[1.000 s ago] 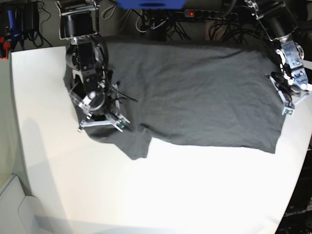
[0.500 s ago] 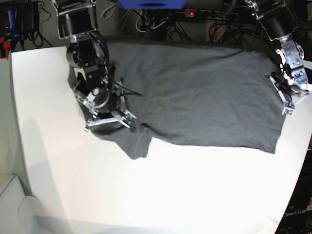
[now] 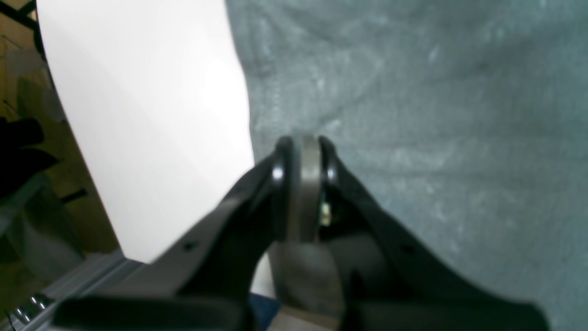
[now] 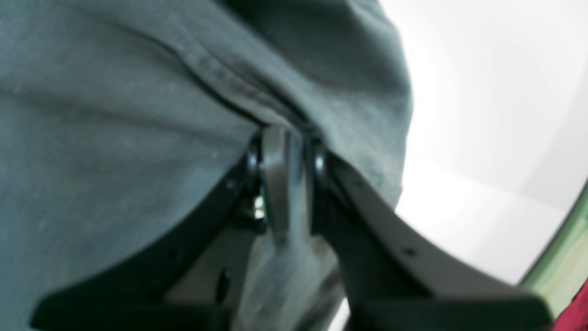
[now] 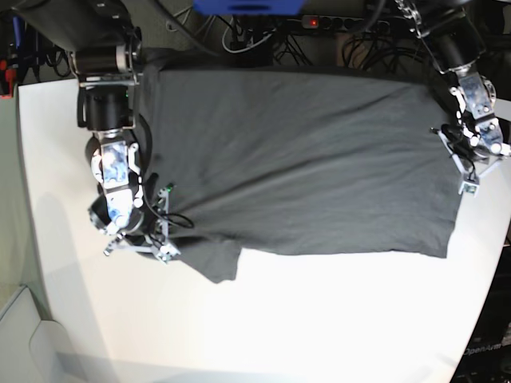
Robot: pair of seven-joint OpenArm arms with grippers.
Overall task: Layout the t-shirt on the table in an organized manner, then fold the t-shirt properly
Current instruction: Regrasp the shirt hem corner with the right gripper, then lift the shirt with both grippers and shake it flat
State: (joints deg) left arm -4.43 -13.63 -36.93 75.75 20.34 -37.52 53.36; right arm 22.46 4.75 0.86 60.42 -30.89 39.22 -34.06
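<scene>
Both arms' fingers (image 3: 301, 151) pinch the wrinkled charcoal t-shirt (image 5: 303, 159), spread wide across the white table (image 5: 319, 319).

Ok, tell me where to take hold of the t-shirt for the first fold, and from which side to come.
Both grippers already pinch the t-shirt at opposite ends: the right gripper by the sleeve, the left gripper at the hem edge. It is held partly off the table, so those thin edges look like the best hold, probably approached low from the bare table outside the cloth.
</scene>
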